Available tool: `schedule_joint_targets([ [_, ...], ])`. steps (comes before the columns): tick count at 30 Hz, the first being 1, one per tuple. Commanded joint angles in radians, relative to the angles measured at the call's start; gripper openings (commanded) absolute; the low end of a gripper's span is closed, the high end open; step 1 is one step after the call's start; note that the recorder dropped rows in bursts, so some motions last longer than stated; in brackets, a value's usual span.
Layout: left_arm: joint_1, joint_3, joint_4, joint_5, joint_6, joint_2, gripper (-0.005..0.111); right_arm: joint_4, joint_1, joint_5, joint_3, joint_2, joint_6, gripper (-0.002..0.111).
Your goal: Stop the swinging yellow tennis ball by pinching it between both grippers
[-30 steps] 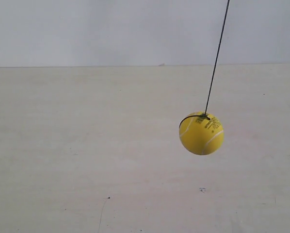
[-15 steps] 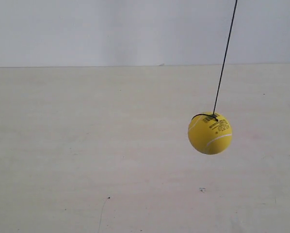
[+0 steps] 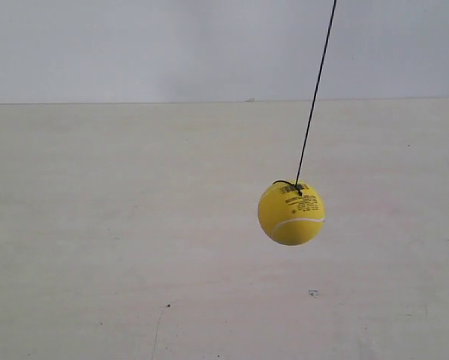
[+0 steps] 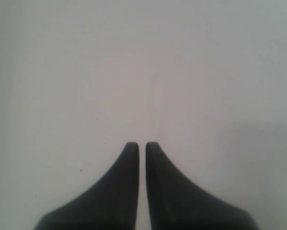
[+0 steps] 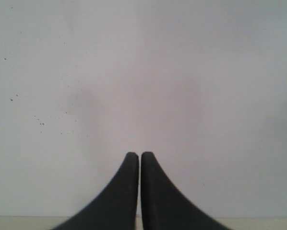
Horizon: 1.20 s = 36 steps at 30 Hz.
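- Above the pale surface [image 3: 134,262], right of its middle in the exterior view and short of its far edge, the yellow tennis ball [image 3: 290,213] hangs free on its black string [image 3: 314,90].
- Change: half a second ago the ball sat nearer the surface's right edge. It now lies back toward the middle and slightly lower.
- Reading: the swing has reversed, so the ball is in motion and not settling.
- Left fingers [image 4: 132,153]: together bar a hairline gap, holding nothing, with only blank pale background beyond.
- Right fingers [image 5: 131,163]: pressed together, also holding nothing.
- Neither arm shows in the exterior view, and the ball shows in neither wrist view. Judged: both are well apart from the ball.
- Task status: the pinch is not begun. Both arms must first come in on opposite sides of the ball's path. Closing at a turning point, where the ball is slowest, looks safest, since a mistimed touch could knock it wider.
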Motion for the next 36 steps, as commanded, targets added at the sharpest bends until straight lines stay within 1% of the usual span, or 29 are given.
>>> schedule_joint_targets([
  [1, 0.003, 0.004, -0.001, -0.005, -0.002, -0.004, 0.005, -0.005, 0.001, -0.004, -0.002, -0.006, -0.004, 0.0],
  [4, 0.003, 0.004, -0.022, -0.005, -0.002, -0.004, 0.005, -0.005, 0.001, -0.004, -0.002, -0.006, -0.004, 0.0],
  [5, 0.003, 0.006, -0.049, -0.005, -0.002, -0.004, 0.005, -0.005, 0.001, -0.004, -0.002, -0.006, -0.004, 0.0],
  [6, 0.003, 0.006, -0.103, -0.005, -0.002, -0.004, 0.005, -0.005, 0.001, -0.004, -0.002, -0.006, -0.004, 0.0],
  [7, 0.003, 0.006, -0.191, -0.005, -0.002, -0.004, 0.005, -0.005, 0.001, -0.004, -0.002, -0.006, -0.004, 0.0],
  [10, 0.003, 0.006, -0.494, -0.005, -0.002, -0.004, 0.005, -0.005, 0.001, -0.004, -0.002, -0.006, -0.004, 0.0],
  [11, 0.003, 0.006, -0.617, -0.005, -0.002, -0.004, 0.005, -0.005, 0.001, -0.004, -0.002, -0.006, -0.004, 0.0],
  [12, 0.003, 0.006, -0.662, -0.005, -0.002, -0.004, 0.005, -0.005, 0.001, -0.004, -0.002, -0.006, -0.004, 0.0],
  [15, 0.003, 0.006, -0.673, 0.018, -0.002, -0.004, 0.005, -0.005, 0.001, -0.004, -0.002, -0.006, -0.004, 0.0],
  [16, 0.003, 0.01, -0.758, 0.018, -0.002, -0.004, 0.005, -0.005, 0.001, -0.004, -0.002, -0.006, -0.004, 0.0],
  [18, 0.003, 0.022, -0.877, 0.014, -0.002, -0.004, 0.005, -0.005, 0.001, -0.004, -0.002, -0.006, -0.004, 0.0],
  [22, 0.003, 0.079, -0.895, 0.014, -0.002, -0.004, 0.005, -0.005, 0.001, -0.004, -0.002, -0.006, -0.004, 0.0],
  [28, 0.003, 0.2, -0.895, 0.016, -0.002, -0.004, 0.005, -0.005, 0.001, -0.004, -0.002, -0.006, -0.004, 0.0],
  [36, 0.003, 0.305, -0.895, 0.016, -0.002, -0.004, 0.005, -0.005, 0.001, -0.007, -0.002, -0.006, -0.004, 0.0],
])
